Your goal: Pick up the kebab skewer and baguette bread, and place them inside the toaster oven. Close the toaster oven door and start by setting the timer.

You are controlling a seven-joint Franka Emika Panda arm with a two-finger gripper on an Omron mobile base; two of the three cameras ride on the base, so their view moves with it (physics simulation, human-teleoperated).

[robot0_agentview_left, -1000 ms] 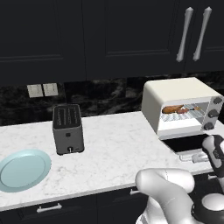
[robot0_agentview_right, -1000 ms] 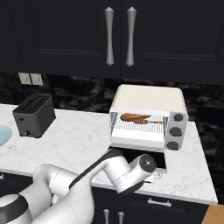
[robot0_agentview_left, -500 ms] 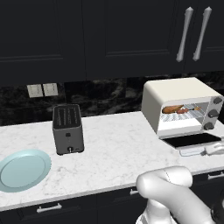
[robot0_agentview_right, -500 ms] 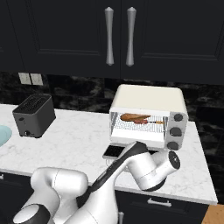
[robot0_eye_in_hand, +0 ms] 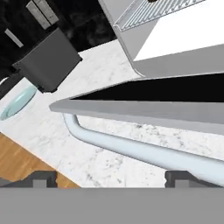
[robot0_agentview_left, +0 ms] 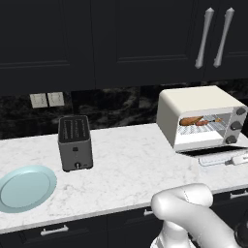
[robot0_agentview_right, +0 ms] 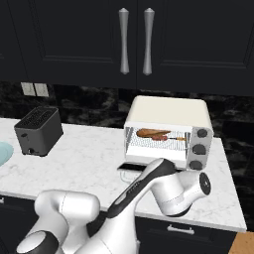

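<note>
Marbled white counter point(robot0_agentview_left: 131, 164) under dark cabinets sets the scene; we begin at the jaws. We see the gripper point(robot0_eye_in_hand: 111, 179) spread wide and holding nothing, its fingertips point(robot0_eye_in_hand: 41, 178) flanking the pale bar handle point(robot0_eye_in_hand: 144, 151) of the toaster oven door point(robot0_eye_in_hand: 153, 109), which is open but already partly raised, just above it in the hand view. A second ago the hand hung farther back from the oven front with the jaws narrower; it has since swung in beneath the door's edge and opened fully. Outward, we find the toaster oven point(robot0_agentview_right: 168, 131) at the right of the counter, its mouth uncovered. On its wire rack point(robot0_agentview_right: 156, 144) lie the baguette bread point(robot0_agentview_right: 149, 133) and, just beside it, the kebab skewer point(robot0_agentview_right: 171, 138), both already inside. We judge loading finished and the door-closing step now in hand: the handle must be lifted. Farther left stand a dark slot toaster point(robot0_agentview_left: 75, 143) and a pale blue plate point(robot0_agentview_left: 24, 188).
</note>
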